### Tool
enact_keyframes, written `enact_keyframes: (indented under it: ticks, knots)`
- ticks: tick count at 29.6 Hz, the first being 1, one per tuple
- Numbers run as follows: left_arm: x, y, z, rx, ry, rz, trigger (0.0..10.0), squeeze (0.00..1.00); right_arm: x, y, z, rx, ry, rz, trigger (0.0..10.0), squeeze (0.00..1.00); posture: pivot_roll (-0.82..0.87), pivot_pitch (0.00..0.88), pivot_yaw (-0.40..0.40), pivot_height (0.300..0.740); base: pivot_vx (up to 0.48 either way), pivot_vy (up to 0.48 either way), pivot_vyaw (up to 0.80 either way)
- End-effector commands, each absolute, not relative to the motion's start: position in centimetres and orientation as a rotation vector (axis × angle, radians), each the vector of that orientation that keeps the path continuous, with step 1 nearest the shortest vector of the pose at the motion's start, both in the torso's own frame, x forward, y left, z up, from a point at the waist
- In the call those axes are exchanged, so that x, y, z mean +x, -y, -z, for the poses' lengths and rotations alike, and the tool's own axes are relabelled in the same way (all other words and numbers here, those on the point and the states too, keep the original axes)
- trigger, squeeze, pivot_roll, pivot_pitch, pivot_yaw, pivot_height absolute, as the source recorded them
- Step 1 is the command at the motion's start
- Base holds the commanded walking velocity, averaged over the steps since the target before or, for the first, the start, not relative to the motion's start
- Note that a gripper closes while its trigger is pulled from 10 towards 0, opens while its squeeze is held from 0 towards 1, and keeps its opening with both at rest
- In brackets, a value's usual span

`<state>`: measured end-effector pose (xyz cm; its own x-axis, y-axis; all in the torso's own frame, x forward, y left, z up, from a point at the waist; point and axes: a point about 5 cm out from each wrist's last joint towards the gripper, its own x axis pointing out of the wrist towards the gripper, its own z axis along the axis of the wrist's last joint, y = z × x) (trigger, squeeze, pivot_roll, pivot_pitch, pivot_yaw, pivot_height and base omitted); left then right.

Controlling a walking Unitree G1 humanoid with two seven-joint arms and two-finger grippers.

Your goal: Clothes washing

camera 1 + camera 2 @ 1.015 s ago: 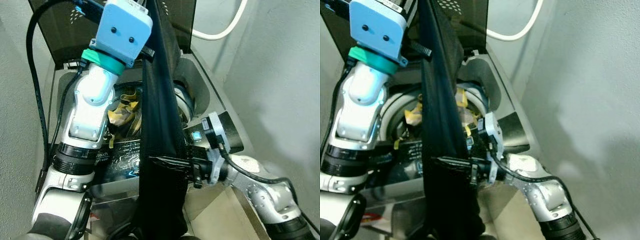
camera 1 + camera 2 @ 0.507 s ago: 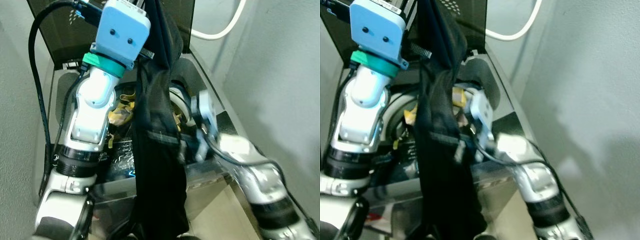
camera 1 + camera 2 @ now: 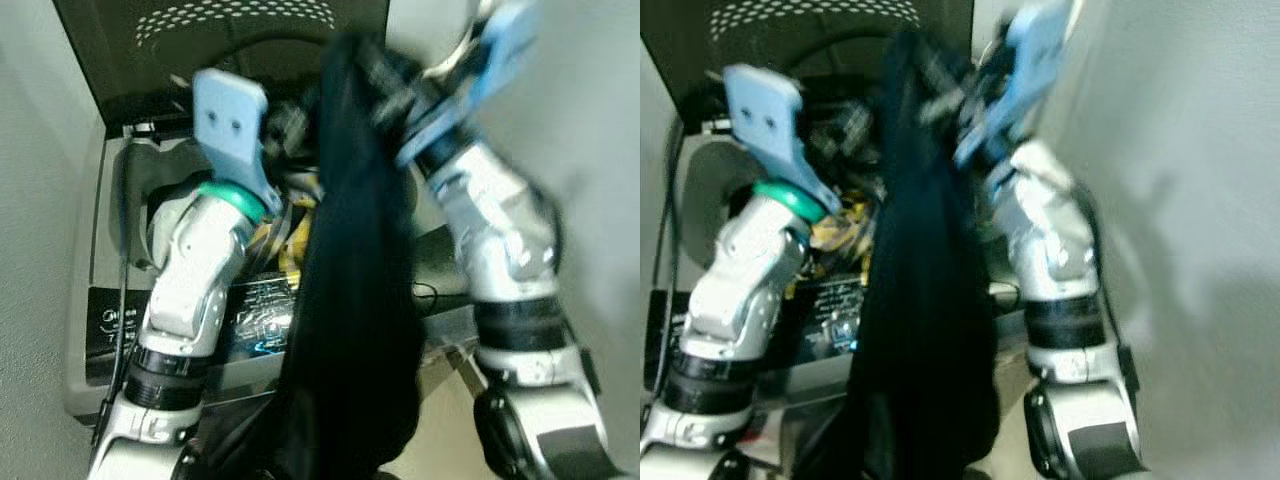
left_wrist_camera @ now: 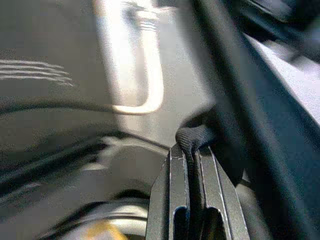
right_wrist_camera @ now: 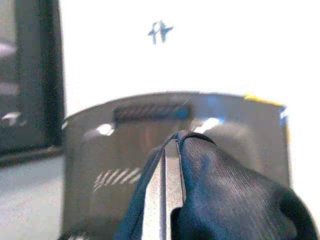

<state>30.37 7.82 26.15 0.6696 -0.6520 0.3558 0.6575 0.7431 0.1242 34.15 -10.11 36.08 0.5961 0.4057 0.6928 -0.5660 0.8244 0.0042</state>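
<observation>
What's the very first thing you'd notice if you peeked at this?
A long black garment hangs down the middle, right in front of the open washing machine. Both silver arms are raised beside it: the left end effector and the right end effector each pinch a fold of the dark cloth. Behind the cloth, something yellow peeks out of the machine's drum.
</observation>
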Motion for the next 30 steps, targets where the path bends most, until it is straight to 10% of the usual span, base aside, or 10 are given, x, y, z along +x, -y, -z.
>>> enact_keyframes:
  ticks: [1, 18, 19, 20, 21, 30]
  knots:
    - [29.3, -7.3, -25.4, -0.03, 0.352, 0.86, 10.0, 0.0, 34.4, 10.1, -37.6, 0.27, 0.792, -0.54, 10.0, 0.0, -0.06, 0.0, 0.057, 0.74, 0.0, 0.0, 0.0]
    - [23.0, -11.5, -21.0, 0.043, 0.015, 1.321, 10.0, 0.0, 30.0, 5.8, -43.4, 0.436, 0.984, -0.966, 10.0, 0.0, -0.06, 0.0, 0.052, 0.74, 0.0, 0.0, 0.0]
    - [22.6, -11.9, -21.3, 0.008, 0.009, 1.334, 10.0, 0.5, 30.1, 5.7, -43.5, 0.442, 0.989, -0.98, 10.0, 0.0, -0.06, 0.0, 0.048, 0.74, 0.0, 0.0, 0.0]
    - [22.6, -11.9, -21.3, 0.008, 0.009, 1.334, 10.0, 0.5, 30.1, 5.7, -43.5, 0.442, 0.989, -0.98, 10.0, 0.0, -0.06, 0.0, 0.048, 0.74, 0.0, 0.0, 0.0]
    - [22.3, -12.1, -21.5, -0.022, 0.008, 1.337, 10.0, 1.0, 30.1, 5.6, -43.5, 0.441, 0.989, -0.981, 10.0, 0.0, -0.06, 0.0, 0.046, 0.74, 0.0, 0.0, 0.0]
    - [21.0, -15.6, -20.3, 0.012, -0.099, 1.242, 10.0, 1.0, 31.1, 5.8, -42.5, 0.435, 0.943, -0.956, 10.0, 0.0, -0.04, 0.0, 0.039, 0.74, 0.0, 0.0, 0.0]
